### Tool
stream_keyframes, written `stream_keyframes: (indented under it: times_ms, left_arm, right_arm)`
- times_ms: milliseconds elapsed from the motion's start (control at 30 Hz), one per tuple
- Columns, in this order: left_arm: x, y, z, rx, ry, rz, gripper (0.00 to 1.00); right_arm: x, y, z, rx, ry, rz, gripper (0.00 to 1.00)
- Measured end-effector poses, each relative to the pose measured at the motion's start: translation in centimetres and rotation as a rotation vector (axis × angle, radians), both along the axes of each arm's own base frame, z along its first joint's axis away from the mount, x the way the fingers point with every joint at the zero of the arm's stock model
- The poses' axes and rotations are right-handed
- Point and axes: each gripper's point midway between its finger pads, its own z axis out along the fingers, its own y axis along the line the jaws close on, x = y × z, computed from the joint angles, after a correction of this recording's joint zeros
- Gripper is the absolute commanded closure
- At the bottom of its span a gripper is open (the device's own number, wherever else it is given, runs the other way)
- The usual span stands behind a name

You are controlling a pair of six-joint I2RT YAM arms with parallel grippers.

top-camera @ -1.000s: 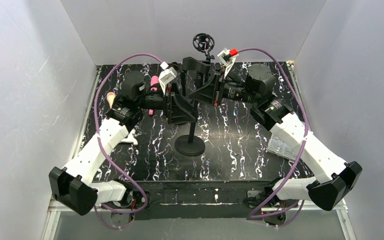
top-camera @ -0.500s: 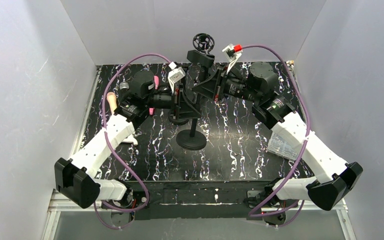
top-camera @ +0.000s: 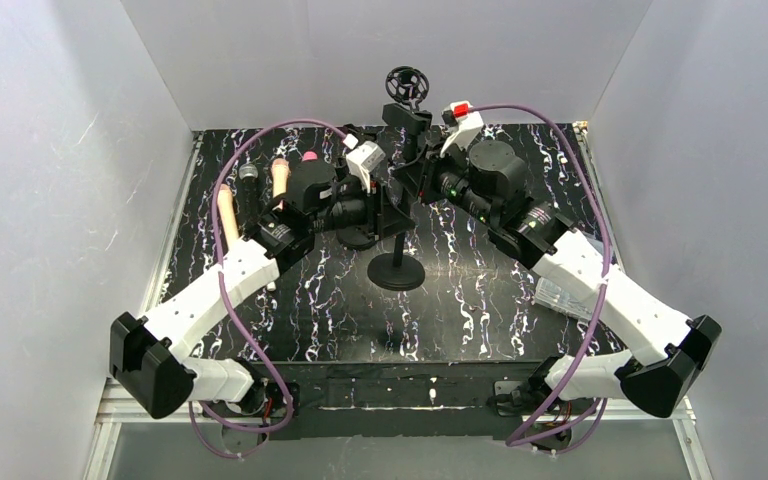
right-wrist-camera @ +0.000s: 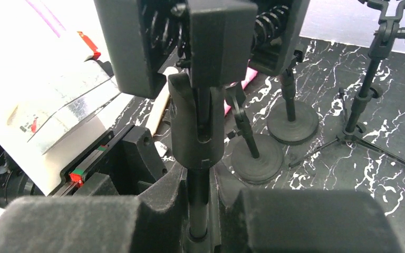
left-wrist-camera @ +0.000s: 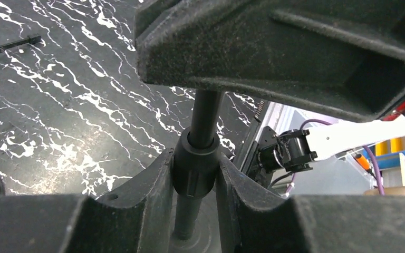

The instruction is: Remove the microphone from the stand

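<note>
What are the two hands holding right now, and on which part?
Both grip the microphone stand: the left hand on the pole's collar, the right hand just below the clip joint.

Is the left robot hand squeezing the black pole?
Yes, in the left wrist view the left gripper has its fingers pressed against both sides of the pole.
</note>
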Motion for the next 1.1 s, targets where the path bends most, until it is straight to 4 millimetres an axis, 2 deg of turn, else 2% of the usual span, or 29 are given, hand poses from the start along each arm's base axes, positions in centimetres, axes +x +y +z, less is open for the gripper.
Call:
stream_keyframes:
  times_ms: [100, 167, 267, 367, 500, 567, 633, 733, 833, 900, 933, 1033, 1100]
  left_arm:
    - [0.3, 0.1, -0.3, 0.009, -0.004, 0.027, 0.42]
    - [1.0, 0.5, -0.2, 0.011, -0.022, 0.052, 0.33]
    - [1.2, 1.0, 0.1, 0.000, -0.029, 0.030, 0.34]
    - [0.6, 1.2, 0.8, -0.039, -0.011, -0.052, 0.35]
    - [-0.6, 1.1, 2.5, -0.101, -0.006, -0.208, 0.35]
    - [-2.9, 1.0, 3.8, -0.141, -0.014, -0.355, 0.36]
    - [-4.0, 1.1, 4.9, -0.163, -0.026, -0.428, 0.40]
    - [-4.6, 1.1, 5.9, -0.196, -0.007, -0.475, 0.41]
    - [-4.2, 0.5, 6.0, -0.225, 0.043, -0.489, 0.49]
    - [-3.8, 0.3, 6.3, -0.242, 0.048, -0.488, 0.72]
    - [-3.8, 0.2, 6.4, -0.249, 0.059, -0.492, 0.77]
    - [-3.5, -0.2, 6.5, -0.262, 0.066, -0.485, 0.99]
    - [-3.1, -0.4, 6.3, -0.265, 0.071, -0.470, 1.00]
  right_arm:
    - [-0.2, 0.2, -0.5, -0.019, 0.005, 0.006, 0.99]
    - [-0.7, 0.6, -0.9, -0.037, 0.008, 0.041, 0.99]
    - [-1.7, 1.6, -1.4, -0.057, 0.027, 0.125, 0.99]
    - [-2.4, 2.3, -1.4, -0.059, 0.045, 0.201, 0.99]
    - [-2.0, 1.5, 0.2, -0.017, 0.039, 0.268, 0.99]
    - [-1.7, 0.6, 0.9, 0.028, 0.052, 0.318, 0.99]
    - [-2.2, 0.4, 2.6, 0.111, 0.050, 0.407, 0.99]
    - [-3.3, 0.4, 4.5, 0.191, 0.013, 0.497, 0.99]
    - [-4.4, 0.6, 6.2, 0.242, -0.020, 0.563, 0.99]
    - [-4.8, 0.8, 5.9, 0.259, -0.010, 0.590, 0.99]
    - [-4.6, 0.8, 5.7, 0.257, -0.003, 0.581, 0.99]
    - [-3.7, 0.5, 5.1, 0.238, -0.001, 0.526, 0.99]
    - [-3.0, 0.3, 4.7, 0.232, 0.019, 0.476, 0.99]
